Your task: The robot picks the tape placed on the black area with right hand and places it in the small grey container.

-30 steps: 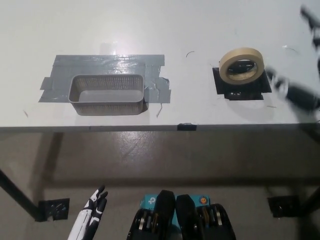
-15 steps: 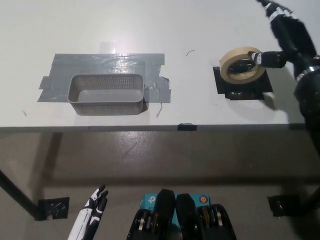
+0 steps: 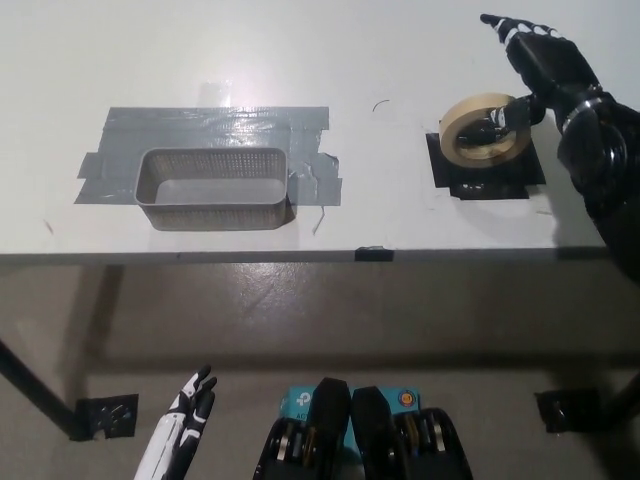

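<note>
My right hand (image 3: 545,70) is at the masking tape roll (image 3: 484,130), fingers spread apart, one digit reaching into the roll's right rim, not clamped on it. The roll lies flat on the black patch (image 3: 486,172) at the worktop (image 3: 320,60) right. The small grey mesh container (image 3: 215,188) sits well apart, on grey tape. My left hand (image 3: 190,410) hangs low below the worktop edge, fingers loosely apart.
</note>
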Action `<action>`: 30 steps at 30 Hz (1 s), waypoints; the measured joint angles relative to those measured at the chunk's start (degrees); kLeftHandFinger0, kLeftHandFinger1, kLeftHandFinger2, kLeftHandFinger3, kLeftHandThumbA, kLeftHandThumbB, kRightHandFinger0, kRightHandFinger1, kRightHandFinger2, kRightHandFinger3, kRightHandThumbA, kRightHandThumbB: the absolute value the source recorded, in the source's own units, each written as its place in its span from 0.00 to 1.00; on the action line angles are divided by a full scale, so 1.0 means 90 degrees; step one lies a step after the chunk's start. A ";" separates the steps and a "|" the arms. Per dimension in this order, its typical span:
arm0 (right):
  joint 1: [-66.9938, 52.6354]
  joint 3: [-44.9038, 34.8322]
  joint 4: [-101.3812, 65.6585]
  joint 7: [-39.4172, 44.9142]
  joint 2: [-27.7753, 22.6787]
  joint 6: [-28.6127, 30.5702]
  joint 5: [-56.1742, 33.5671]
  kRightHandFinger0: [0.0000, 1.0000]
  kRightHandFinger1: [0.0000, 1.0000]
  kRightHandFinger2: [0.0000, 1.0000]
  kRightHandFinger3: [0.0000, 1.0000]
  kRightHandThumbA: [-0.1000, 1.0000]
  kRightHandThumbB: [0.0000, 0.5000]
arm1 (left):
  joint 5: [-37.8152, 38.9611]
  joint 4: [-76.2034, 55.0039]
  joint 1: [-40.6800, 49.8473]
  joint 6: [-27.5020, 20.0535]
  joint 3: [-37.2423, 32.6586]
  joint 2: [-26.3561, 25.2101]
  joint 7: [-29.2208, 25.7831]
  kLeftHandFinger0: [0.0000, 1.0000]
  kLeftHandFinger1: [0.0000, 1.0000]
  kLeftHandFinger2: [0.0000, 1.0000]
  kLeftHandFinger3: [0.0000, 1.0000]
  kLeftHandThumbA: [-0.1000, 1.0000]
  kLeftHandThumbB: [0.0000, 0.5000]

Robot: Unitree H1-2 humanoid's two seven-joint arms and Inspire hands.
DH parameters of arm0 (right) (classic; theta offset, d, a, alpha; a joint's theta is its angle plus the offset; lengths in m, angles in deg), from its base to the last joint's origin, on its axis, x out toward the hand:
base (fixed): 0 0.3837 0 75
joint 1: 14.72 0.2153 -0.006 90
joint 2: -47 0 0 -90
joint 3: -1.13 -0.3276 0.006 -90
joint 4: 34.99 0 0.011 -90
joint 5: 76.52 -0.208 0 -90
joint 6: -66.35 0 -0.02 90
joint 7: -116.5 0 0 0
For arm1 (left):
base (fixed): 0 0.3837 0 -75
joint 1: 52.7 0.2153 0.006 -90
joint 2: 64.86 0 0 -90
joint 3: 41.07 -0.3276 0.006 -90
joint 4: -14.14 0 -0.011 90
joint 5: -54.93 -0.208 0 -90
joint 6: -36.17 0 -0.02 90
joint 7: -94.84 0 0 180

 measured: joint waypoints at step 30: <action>0.1506 0.0541 0.3045 0.1987 0.0627 0.0145 -0.0341 1.00 1.00 1.00 1.00 0.65 1.00 | 0.0031 -0.0172 -0.0199 0.0083 -0.0003 -0.0018 0.0021 1.00 1.00 1.00 1.00 1.00 0.14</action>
